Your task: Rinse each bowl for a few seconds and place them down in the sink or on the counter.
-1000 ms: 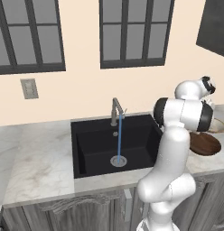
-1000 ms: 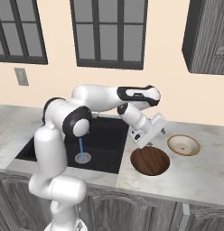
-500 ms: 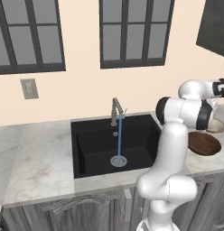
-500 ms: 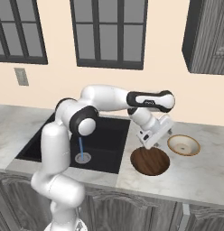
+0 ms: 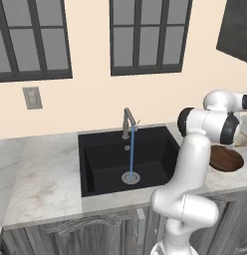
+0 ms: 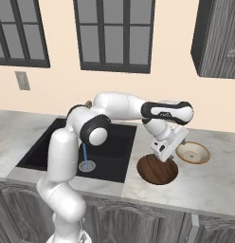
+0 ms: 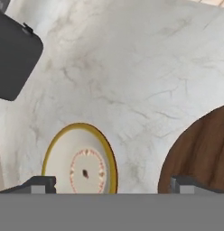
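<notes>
Up close in my hand view, the fingers [image 7: 109, 185] stand wide apart with nothing between them, one tip at the lower left and the other at the lower right, hanging above the pale marble surface [image 7: 132, 67]. Between the tips and a little beyond them lies the tan-rimmed bowl [image 7: 81, 160], cream inside with a faint reddish ring at its centre, sitting flat on the marble. At the right edge the dark brown bowl [image 7: 202, 151] curves into view, just beside the lighter one but apart from it. From my right base camera, the gripper [image 6: 167, 145] hovers over the gap between the brown bowl [image 6: 158, 169] and the tan-rimmed bowl [image 6: 193, 153], both resting on the surface [image 6: 214, 185] to the right of the sink [image 6: 117, 152]. My left base camera shows the brown bowl [image 5: 226, 159] at the far right of the surface [image 5: 41, 174], partly behind the white arm, with a sliver of the lighter bowl [image 5: 243, 138] past it. Farther back, a thin blue stream of water [image 5: 132, 152] falls from the grey tap [image 5: 128, 122] to the round silver drain [image 5: 129, 177] in the black sink [image 5: 103, 162].
</notes>
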Available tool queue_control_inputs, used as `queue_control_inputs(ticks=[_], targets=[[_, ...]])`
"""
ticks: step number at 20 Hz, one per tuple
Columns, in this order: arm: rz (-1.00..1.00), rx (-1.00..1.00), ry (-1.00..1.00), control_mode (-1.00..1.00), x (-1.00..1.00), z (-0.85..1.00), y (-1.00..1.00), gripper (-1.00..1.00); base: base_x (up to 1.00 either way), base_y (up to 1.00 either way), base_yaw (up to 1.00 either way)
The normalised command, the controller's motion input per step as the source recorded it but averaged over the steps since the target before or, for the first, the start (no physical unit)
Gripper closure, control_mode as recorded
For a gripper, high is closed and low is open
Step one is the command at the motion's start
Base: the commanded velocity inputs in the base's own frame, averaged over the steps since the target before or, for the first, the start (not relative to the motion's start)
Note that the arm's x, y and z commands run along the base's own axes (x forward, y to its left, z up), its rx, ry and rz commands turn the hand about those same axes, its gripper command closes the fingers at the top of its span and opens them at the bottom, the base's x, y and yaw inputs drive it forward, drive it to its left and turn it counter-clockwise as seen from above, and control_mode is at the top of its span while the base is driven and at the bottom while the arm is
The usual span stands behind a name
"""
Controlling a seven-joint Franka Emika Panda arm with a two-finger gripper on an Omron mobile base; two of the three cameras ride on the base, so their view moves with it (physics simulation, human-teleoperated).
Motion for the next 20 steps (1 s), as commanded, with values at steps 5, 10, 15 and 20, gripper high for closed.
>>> queue_control_inputs(ticks=[5, 10, 15, 20], targets=[[0.02, 0.01, 0.13, -1.0, 0.25, 0.0, -0.02, -1.0, 0.0, 0.0, 0.0], [0.0, 0.0, 0.01, -1.0, 0.34, 0.0, 0.01, -1.0, 0.0, 0.0, 0.0], [-0.03, 0.03, 0.0, -1.0, 0.26, 0.0, 0.11, -1.0, 0.0, 0.0, 0.0], [-0.1, 0.07, 0.01, -1.0, 0.2, 0.0, 0.1, -1.0, 0.0, 0.0, 0.0]])
